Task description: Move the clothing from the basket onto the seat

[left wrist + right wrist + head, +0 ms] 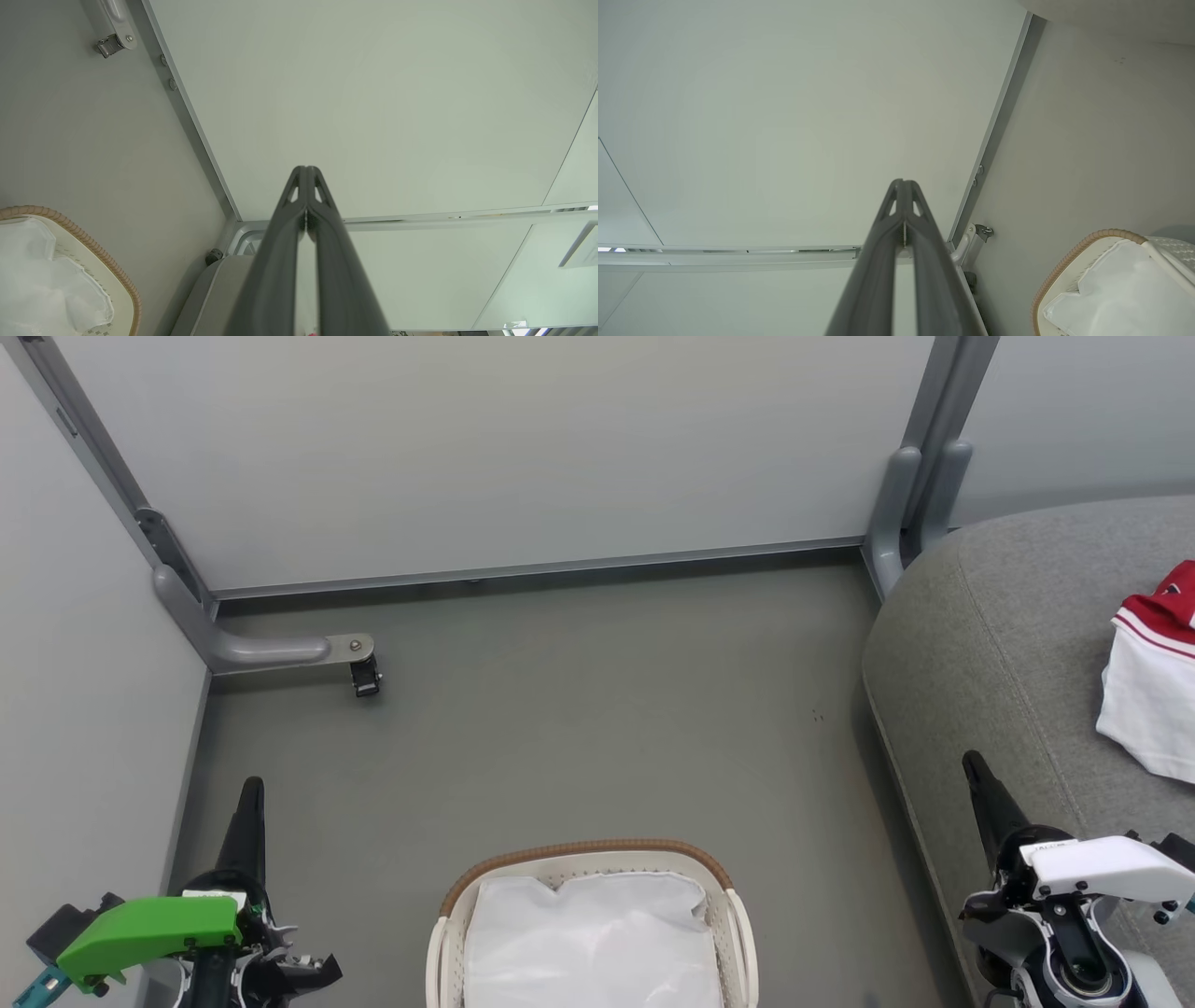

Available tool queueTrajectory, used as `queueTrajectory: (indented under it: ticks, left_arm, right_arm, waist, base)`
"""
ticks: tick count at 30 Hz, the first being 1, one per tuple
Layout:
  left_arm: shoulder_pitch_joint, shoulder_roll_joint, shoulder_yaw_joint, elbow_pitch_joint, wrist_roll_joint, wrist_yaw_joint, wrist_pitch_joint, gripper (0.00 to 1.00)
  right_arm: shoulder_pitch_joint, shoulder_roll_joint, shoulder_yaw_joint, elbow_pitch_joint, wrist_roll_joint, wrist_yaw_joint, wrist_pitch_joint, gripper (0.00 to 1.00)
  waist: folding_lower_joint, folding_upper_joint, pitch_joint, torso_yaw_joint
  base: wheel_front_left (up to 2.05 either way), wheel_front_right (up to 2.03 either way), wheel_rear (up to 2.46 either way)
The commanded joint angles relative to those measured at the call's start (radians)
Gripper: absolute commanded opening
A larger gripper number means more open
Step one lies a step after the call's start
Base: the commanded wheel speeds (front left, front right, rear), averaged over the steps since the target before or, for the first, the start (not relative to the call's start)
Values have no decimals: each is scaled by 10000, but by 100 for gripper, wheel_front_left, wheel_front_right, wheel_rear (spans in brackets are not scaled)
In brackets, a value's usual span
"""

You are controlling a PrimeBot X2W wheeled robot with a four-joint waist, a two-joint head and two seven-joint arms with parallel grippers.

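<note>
The basket (588, 850) stands on the floor at the bottom centre, white with a brown woven rim; a flat white sheet (588, 933) covers its inside. Its rim also shows in the left wrist view (88, 242) and the right wrist view (1069, 261). The grey seat (990, 616) fills the right side. On it, at the right edge, lies the clothing (1153, 700), a red jersey with white trim over a white garment. My left gripper (252, 789) (306, 170) hangs shut and empty left of the basket. My right gripper (973, 765) (903, 183) is shut and empty over the seat, near its left edge.
Pale partition walls (523, 448) close the back and left. A grey frame foot with a small black caster (366, 681) juts out at the back left; another post (910, 495) stands beside the seat. Grey floor (597, 709) lies between basket and wall.
</note>
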Motion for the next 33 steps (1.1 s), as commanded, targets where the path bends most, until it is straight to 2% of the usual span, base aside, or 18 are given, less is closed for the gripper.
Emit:
queueTrajectory:
  ticks: [1, 14, 33]
  left_arm:
    - [-198, 77, 47, -69, -232, -66, 73, 0]
    - [-200, 80, 68, -171, -1086, -90, 301, 0]
    - [-186, 79, 65, -159, -1055, -88, 304, 0]
  right_arm:
    - [110, -59, -61, -89, 223, -6, 69, 0]
    - [191, -65, -200, -207, 1076, -7, 298, 0]
    - [193, -64, -193, -198, 1060, -5, 290, 0]
  waist:
    - [0, 0, -9, 6]
    - [0, 0, -81, 49]
    - [0, 0, -83, 50]
  base:
    - [0, 0, 0]
    - [0, 0, 0]
    - [0, 0, 0]
